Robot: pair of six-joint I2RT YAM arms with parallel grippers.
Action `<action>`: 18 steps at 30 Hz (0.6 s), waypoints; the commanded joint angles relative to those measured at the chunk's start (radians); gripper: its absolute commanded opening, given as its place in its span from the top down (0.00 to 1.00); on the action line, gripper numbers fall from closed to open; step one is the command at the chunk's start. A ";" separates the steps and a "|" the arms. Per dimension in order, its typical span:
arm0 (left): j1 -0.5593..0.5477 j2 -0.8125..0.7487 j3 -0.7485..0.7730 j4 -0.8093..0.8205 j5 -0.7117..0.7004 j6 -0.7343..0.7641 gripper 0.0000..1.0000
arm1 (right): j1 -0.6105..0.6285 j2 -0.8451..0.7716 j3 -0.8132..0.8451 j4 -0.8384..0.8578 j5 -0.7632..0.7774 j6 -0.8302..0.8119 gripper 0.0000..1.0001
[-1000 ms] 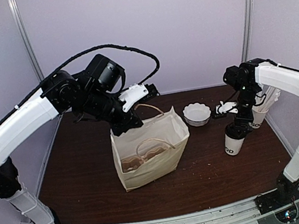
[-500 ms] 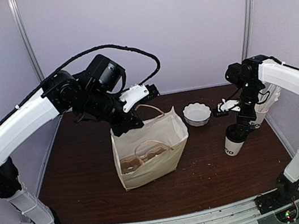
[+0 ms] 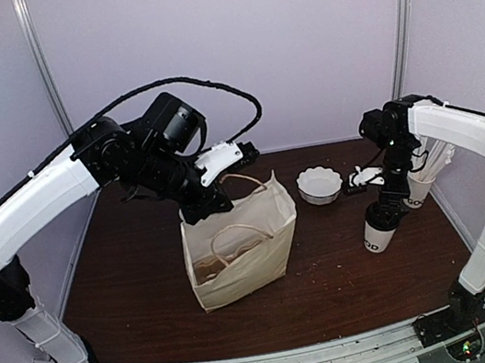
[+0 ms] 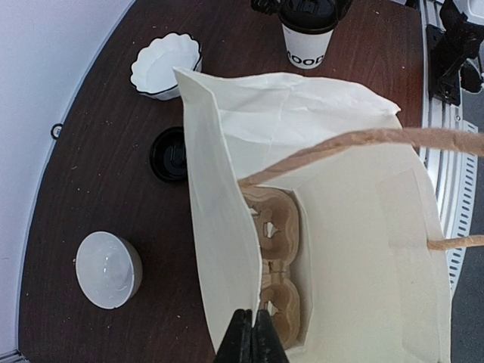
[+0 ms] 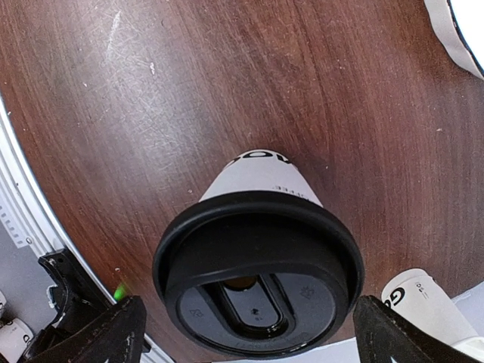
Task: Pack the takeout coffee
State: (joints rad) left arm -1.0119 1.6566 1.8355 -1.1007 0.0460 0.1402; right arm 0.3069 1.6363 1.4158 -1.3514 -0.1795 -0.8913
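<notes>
In the top view, a paper bag (image 3: 240, 252) stands at the centre of the tabletop (image 3: 129, 284), with a cup carrier (image 4: 276, 265) inside it. Right of the bag sits a bowl (image 3: 319, 184). Further right and lower stands the coffee cup (image 3: 377, 235), lid (image 5: 257, 272) on. A second cup (image 3: 421, 189) stands just behind it, at the right edge.

White-shelled arms (image 3: 36, 202), black joints (image 3: 108, 148), looped black cable (image 3: 207, 82).

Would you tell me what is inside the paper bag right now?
A brown cardboard cup carrier sits at the bottom of the paper bag, with no cup showing in it. The bag's folded wall hides one side of the carrier, so that part cannot be checked.
</notes>
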 commanded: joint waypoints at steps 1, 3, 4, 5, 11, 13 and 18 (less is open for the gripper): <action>0.000 -0.006 -0.008 0.019 0.019 0.000 1.00 | 0.001 0.020 -0.009 0.006 0.020 -0.009 0.01; 0.000 -0.003 -0.004 0.019 0.020 0.001 1.00 | 0.000 0.024 -0.010 0.004 0.018 -0.010 0.01; 0.000 -0.003 -0.002 0.020 0.018 0.002 1.00 | 0.000 0.026 -0.009 0.001 0.016 -0.010 0.02; 0.000 -0.002 -0.001 0.020 0.017 0.003 1.00 | 0.001 0.029 -0.010 -0.002 0.015 -0.010 0.04; -0.001 -0.003 0.003 0.019 -0.009 0.003 1.00 | 0.002 0.023 -0.017 -0.017 0.014 -0.017 0.17; 0.000 -0.006 0.005 0.020 -0.018 0.000 1.00 | 0.001 0.014 -0.024 -0.017 0.014 -0.019 0.20; 0.000 -0.013 0.004 0.021 -0.031 -0.013 0.88 | 0.004 0.007 -0.059 -0.005 0.024 -0.021 0.13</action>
State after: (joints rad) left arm -1.0119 1.6566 1.8343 -1.1007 0.0284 0.1390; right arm 0.3073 1.6485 1.4014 -1.3460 -0.1703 -0.9039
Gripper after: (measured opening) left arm 0.077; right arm 0.849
